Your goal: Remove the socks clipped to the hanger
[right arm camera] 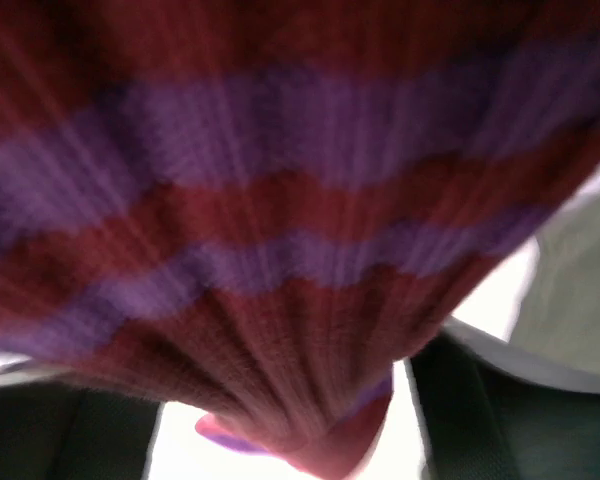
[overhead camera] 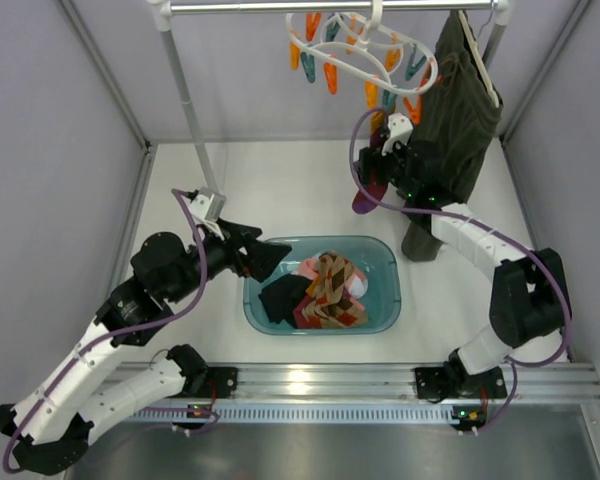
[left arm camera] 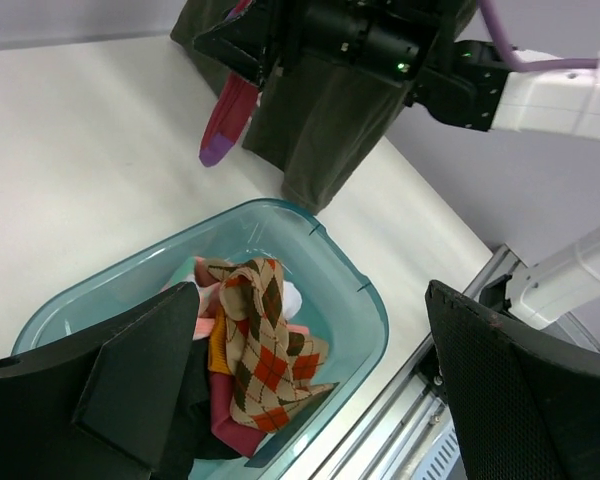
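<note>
Hanging with its long axis vertical below the hanger, the red-and-purple sock is dangling toe-down in the top view. The right gripper is sitting around its middle, while the left gripper is hovering well apart over the basin of loose socks, so the right arm is plainly nearer.

From the left wrist, the left gripper's jaws are standing wide and holding nothing, and the sock is drooping beneath the right gripper.

From the right wrist, the sock is filling the view and running down between spread fingers. Bright gaps are showing on either side, so no pinch appears made yet.
</note>
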{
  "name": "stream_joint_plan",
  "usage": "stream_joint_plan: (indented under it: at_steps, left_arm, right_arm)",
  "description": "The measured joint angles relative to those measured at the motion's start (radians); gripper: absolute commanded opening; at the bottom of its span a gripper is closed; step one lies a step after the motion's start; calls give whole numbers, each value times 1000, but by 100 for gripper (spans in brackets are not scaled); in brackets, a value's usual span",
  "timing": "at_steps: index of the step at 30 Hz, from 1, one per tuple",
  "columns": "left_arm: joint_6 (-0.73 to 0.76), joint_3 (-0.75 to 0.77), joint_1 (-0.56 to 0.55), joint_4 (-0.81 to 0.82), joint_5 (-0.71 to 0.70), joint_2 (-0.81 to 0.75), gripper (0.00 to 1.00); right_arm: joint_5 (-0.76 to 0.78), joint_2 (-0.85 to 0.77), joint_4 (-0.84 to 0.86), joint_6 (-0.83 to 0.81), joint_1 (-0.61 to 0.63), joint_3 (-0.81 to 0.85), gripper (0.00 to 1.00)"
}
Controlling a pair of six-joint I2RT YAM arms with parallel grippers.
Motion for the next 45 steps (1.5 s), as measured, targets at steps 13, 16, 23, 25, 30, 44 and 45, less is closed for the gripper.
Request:
stream_joint_plan:
  at_steps: [13,16,23,25,30,44,45]
  left_arm:
    - [29,465,0,-2,-46,299,98]
    - [49,662,0,6,-32,467,99]
    - [107,1030,0,5,59,813,99]
    - [132,1110,0,5,79,891,99]
    - [185,1275,0,9,116,1080,98]
    - [266,1247,0,19,104,1173,97]
    - [268,1235,0,20,104,1165,99]
  right_arm:
    - [99,-117,212,-11,153,-160,0]
    - [199,-161,224,-34,242,-167,0]
    - [407,-191,245,-92,369,-178,0]
    - [434,-195,252,-102,388,-195,1]
    - [447,-226,268,-115,406,-277,2]
    - [386,-324,264,-104,370,-303,0]
    - [379,-327,262,-99,364,-303,0]
